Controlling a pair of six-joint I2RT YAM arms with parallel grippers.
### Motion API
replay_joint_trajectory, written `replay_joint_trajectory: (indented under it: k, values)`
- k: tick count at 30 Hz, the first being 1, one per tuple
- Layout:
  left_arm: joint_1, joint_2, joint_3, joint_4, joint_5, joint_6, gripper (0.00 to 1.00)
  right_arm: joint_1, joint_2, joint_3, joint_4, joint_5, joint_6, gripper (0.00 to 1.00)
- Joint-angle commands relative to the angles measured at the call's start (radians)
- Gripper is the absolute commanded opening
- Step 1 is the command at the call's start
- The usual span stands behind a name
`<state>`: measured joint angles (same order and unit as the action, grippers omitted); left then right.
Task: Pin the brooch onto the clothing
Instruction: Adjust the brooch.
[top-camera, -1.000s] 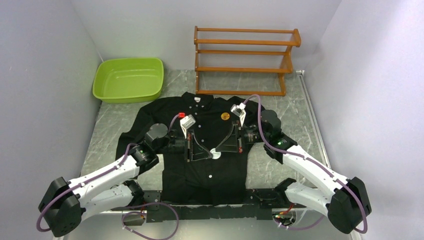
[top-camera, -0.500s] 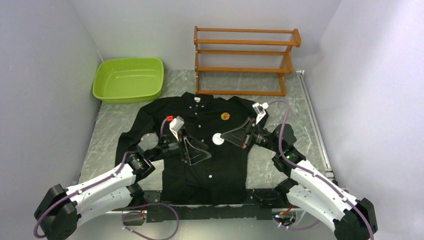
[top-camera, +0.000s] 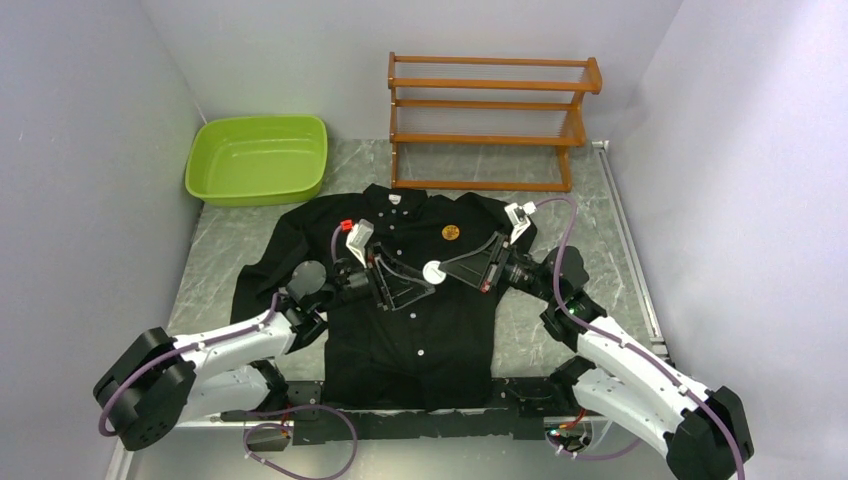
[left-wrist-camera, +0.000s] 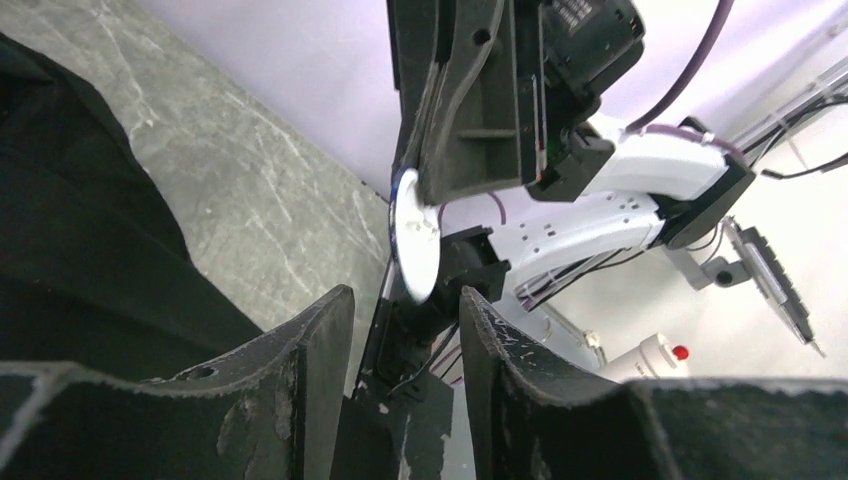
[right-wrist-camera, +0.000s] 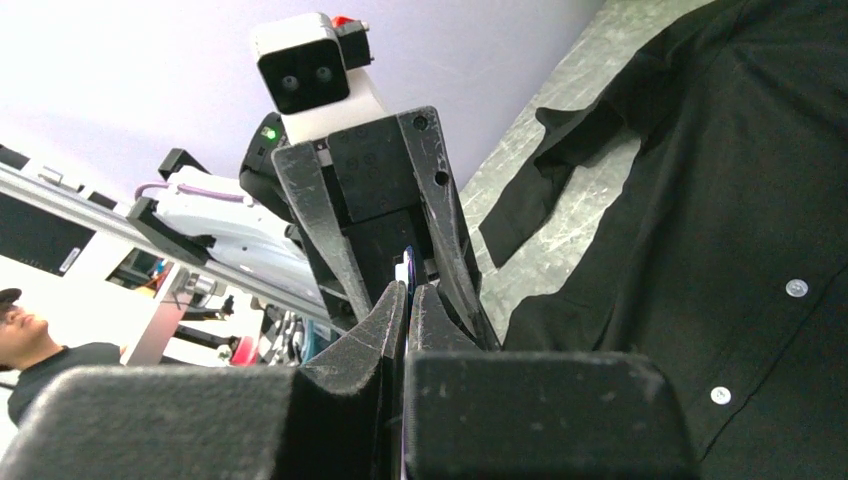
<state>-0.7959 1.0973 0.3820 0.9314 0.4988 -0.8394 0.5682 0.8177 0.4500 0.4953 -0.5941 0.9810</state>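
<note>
Black shirt (top-camera: 400, 340) is lying spread flat on the grey table (top-camera: 215, 260), collar at the far side. Orange brooch (top-camera: 451, 232) is sitting on its chest just below the collar, apart from both arms. Right gripper (right-wrist-camera: 408, 288) is pinching a white disc (left-wrist-camera: 415, 235) edge-on above the shirt front. Left gripper (left-wrist-camera: 407, 297) is facing it, jaws partly apart, gripping nothing, with the disc just beyond its tips.

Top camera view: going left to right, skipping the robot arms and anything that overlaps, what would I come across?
Green tub → white neck label → orange badge.
</note>
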Motion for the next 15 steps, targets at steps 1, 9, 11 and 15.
replay_joint_trajectory:
  k: [1, 9, 11, 15]
  values:
    - [-0.006, 0.017, 0.070, 0.093, -0.029, -0.054, 0.50, 0.001, 0.009, 0.049, 0.067, -0.016, 0.005, 0.00]
    - [-0.009, 0.038, 0.078, 0.099, -0.023, -0.072, 0.05, 0.001, 0.029, 0.056, 0.071, -0.037, 0.000, 0.00]
    - [-0.009, 0.035, 0.074, 0.103, -0.023, -0.072, 0.03, 0.001, 0.038, 0.058, 0.066, -0.051, -0.007, 0.00]
    - [-0.009, 0.009, 0.070, 0.063, -0.013, -0.057, 0.02, 0.001, 0.047, 0.084, -0.016, -0.078, -0.065, 0.13]
